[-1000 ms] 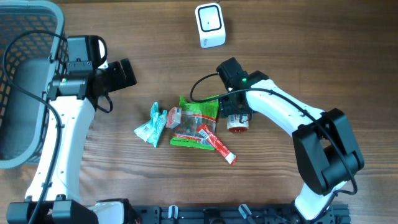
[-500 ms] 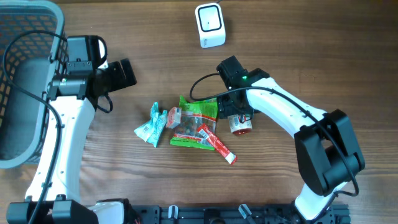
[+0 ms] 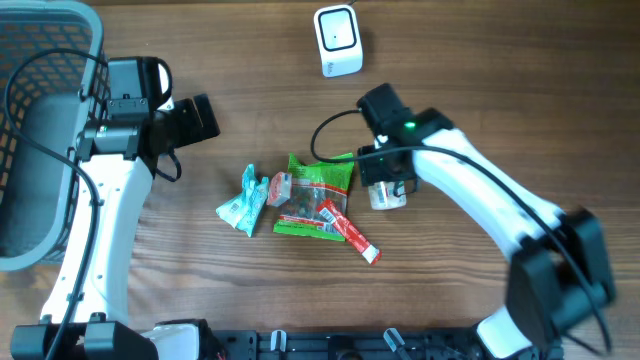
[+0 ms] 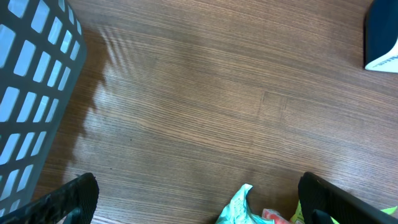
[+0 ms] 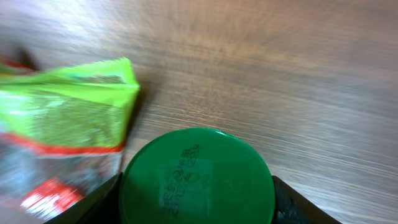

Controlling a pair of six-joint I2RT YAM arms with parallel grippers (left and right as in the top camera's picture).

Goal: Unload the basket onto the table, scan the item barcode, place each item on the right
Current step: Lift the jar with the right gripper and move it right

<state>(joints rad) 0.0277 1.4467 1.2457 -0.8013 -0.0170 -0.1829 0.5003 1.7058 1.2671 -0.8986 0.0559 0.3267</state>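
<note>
A small round container with a green lid (image 5: 196, 180) fills the gap between my right gripper's (image 5: 196, 202) fingers, which press on both of its sides. From overhead its pale body (image 3: 387, 194) shows under the right gripper (image 3: 384, 184), just right of the packet pile. The white barcode scanner (image 3: 337, 40) stands at the table's far edge; its corner (image 4: 382, 37) shows in the left wrist view. My left gripper (image 3: 200, 118) hangs open and empty over bare wood, left of the pile, with its fingers (image 4: 74, 198) wide apart.
A pile of packets lies mid-table: a green pouch (image 3: 318, 192), a teal wrapper (image 3: 243, 200), a red stick pack (image 3: 352, 233) and a small red-and-white packet (image 3: 280, 187). A grey mesh basket (image 3: 40, 120) stands at the left edge.
The right gripper's jaws closed in on the green-lidded container. The right arm has shifted slightly up and right with it. The left arm is still.
</note>
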